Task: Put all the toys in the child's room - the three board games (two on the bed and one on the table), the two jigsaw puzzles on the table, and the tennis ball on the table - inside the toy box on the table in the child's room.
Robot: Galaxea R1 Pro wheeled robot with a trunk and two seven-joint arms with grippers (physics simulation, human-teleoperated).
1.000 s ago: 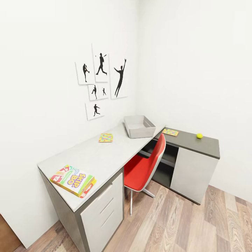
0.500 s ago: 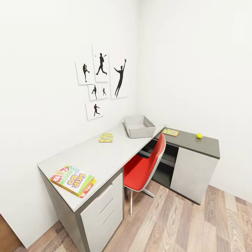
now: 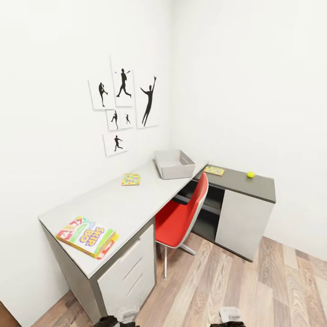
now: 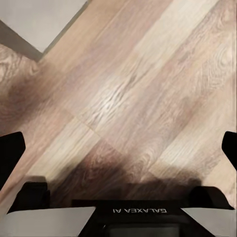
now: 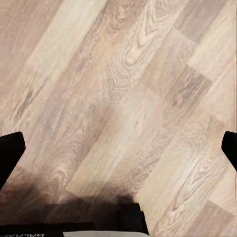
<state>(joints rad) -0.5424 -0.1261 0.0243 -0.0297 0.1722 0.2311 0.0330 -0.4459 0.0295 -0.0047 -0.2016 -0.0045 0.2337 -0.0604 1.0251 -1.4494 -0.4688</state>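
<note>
Corner table (image 3: 136, 200) shaped like an L, set against white walls. Grey toy box (image 3: 174, 164) sits near the inner corner. Colourful board game (image 3: 87, 236) lies flat at the near end of the table. One jigsaw puzzle (image 3: 131, 179) lies beside the toy box, another jigsaw puzzle (image 3: 214, 170) on the dark wing, with the tennis ball (image 3: 250, 174) further along. Red chair (image 3: 181, 218) is tucked under. Left pincer (image 4: 118, 148) and right pincer (image 5: 118, 153) are both spread wide over wooden floor (image 5: 123, 98), holding nothing.
</note>
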